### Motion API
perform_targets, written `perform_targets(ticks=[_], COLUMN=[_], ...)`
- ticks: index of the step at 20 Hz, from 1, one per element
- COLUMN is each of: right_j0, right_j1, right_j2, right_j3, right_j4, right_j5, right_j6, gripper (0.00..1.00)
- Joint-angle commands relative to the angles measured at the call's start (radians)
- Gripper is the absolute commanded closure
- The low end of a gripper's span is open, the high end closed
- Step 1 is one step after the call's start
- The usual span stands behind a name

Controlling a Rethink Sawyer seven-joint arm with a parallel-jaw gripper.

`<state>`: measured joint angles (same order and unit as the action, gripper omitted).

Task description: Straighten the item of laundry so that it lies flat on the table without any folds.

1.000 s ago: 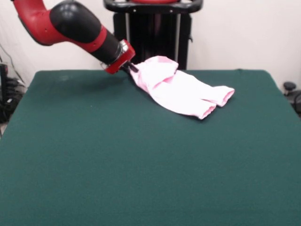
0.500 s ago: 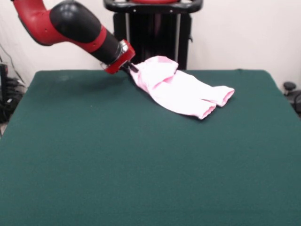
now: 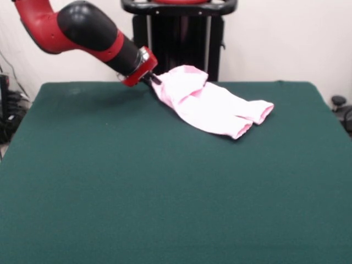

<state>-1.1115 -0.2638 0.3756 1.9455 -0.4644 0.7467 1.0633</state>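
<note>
The pale pink baby trousers (image 3: 212,104) lie at the far middle of the dark green table (image 3: 165,187). The two legs point right, with cuffs side by side at the right end. The waist end on the left is lifted and folded over on itself. My gripper (image 3: 155,80) comes in from the upper left on the red and black arm and is shut on the waist edge of the trousers, holding it just above the table. The fingertips are partly hidden by the cloth.
The robot's black pedestal (image 3: 179,38) stands right behind the trousers at the table's far edge. Cables and dark equipment (image 3: 8,107) sit off the table's left side, and a small dark object (image 3: 338,102) off its right.
</note>
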Motion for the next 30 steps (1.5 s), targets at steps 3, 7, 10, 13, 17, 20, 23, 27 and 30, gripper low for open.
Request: perform_targets(ticks=[3,7,10,13,17,20,23,27,30], right_j0=[0.024,0.055,0.086,0.122,0.154,0.184,0.205,0.218,0.249], right_j1=[-0.02,-0.055,-0.094,-0.134,-0.168,-0.205,-0.246,-0.276,-0.325], right_j2=[0.058,0.028,0.001,-0.031,-0.067,-0.1,-0.131,-0.142,-0.167], right_j3=[-0.308,-0.293,-0.272,-0.257,-0.228,-0.209,-0.186,-0.152,-0.121], right_j4=[-0.037,-0.036,-0.032,-0.034,-0.022,-0.004,0.018,0.069,0.092], right_j5=[-0.189,-0.215,-0.212,-0.227,-0.289,-0.31,-0.317,-0.289,-0.281], right_j6=[0.057,0.129,0.179,0.219,0.27,0.294,0.305,0.293,0.313], gripper=[0.0,0.0,0.0,0.0,0.0,0.0,0.0,0.0,0.0])
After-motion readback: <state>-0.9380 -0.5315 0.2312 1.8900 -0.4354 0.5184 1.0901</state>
